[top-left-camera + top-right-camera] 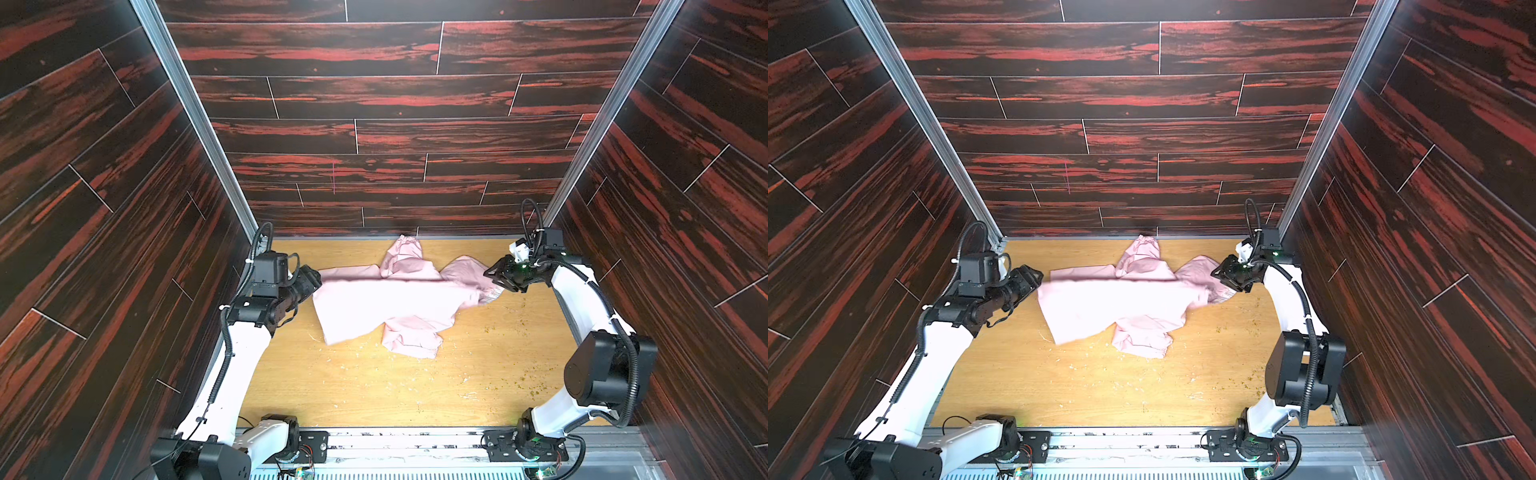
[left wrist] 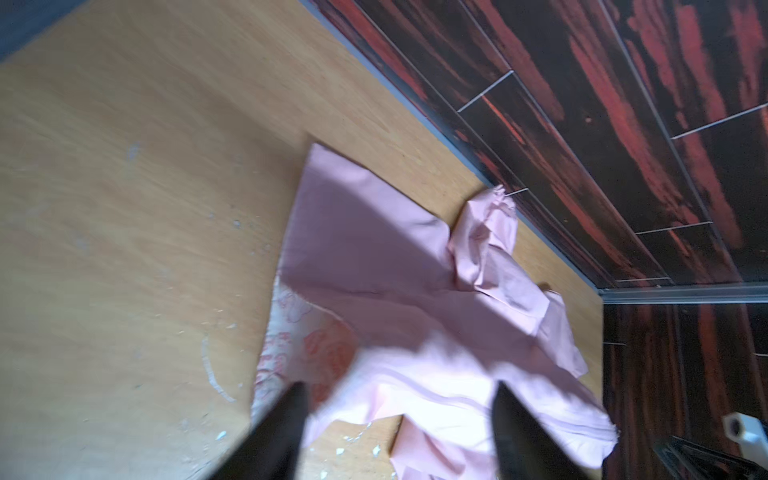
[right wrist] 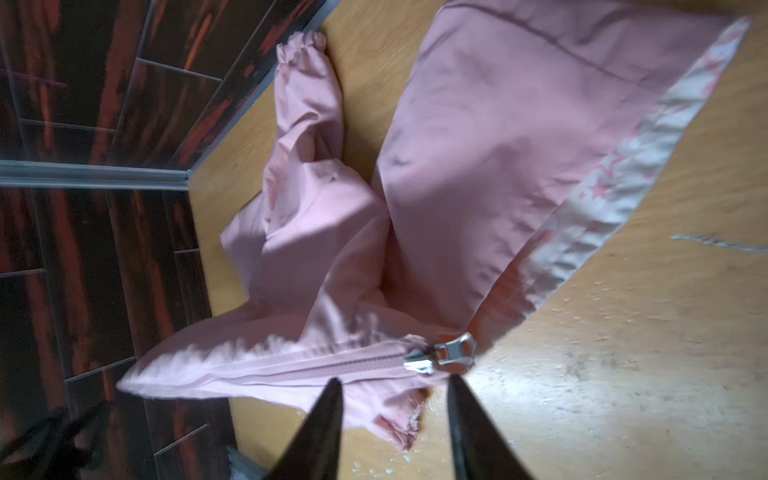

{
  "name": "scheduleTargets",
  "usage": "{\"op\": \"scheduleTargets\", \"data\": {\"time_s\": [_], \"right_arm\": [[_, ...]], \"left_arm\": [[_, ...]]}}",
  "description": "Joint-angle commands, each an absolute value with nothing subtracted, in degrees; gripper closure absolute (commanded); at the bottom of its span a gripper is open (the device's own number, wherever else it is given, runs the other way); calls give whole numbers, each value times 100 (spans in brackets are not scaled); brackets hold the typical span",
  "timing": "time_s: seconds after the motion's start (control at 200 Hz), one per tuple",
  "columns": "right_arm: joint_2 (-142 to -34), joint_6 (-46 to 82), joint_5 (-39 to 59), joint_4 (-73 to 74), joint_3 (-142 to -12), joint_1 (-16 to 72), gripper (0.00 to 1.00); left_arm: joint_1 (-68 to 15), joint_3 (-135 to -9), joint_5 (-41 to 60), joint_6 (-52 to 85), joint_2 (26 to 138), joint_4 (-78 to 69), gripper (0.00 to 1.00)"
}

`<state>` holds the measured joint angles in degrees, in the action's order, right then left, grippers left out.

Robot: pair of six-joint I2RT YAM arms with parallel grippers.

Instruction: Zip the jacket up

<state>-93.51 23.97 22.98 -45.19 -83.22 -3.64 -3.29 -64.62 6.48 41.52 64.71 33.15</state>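
In both top views the jacket point(image 1: 386, 299) lies just below the centre of the frame on the table point(image 1: 374, 386). Its long axis runs left to right, with the left gripper point(image 1: 311, 277) at its left end and the right gripper point(image 1: 493, 275) at its right end. The zip is too small to read there. In the left wrist view the left gripper point(image 2: 399, 390) stands wide apart at the bottom edge and clamps nothing, with blurred pink cloth between and beyond its tips. In the right wrist view the right gripper point(image 3: 395, 382) is partly apart and empty. The zipper slider point(image 3: 419, 361) sits just beyond its tips at lower centre, and closed teeth run off toward the lower left. The right arm is clearly the nearer to the slider, and the zip looks drawn to this end.
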Motion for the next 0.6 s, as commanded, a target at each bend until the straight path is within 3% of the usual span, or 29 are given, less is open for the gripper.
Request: {"op": "scheduleTargets", "data": {"time_s": [0.0,0.185,0.341,0.531,0.596], "right_arm": [[-8938,2202,1799,-4769,-8543,-401,36],[-8569,2188,1217,-4832,-8861,-405,31],[-7907,2362,335,-4419,-8824,-410,29],[-6647,2320,-240,-2414,-7446,-411,26],[-6434,2284,-555,-2075,-7161,-409,17]], "left_arm": [[-298,-6692,208,3816,6049,3795,0],[-301,-6677,-456,3336,5309,3870,0],[-303,-6199,-1271,2650,4456,2956,0],[-300,-5068,-2229,2001,3453,1748,0],[-297,-4444,-2248,1730,3044,1090,0]]}}
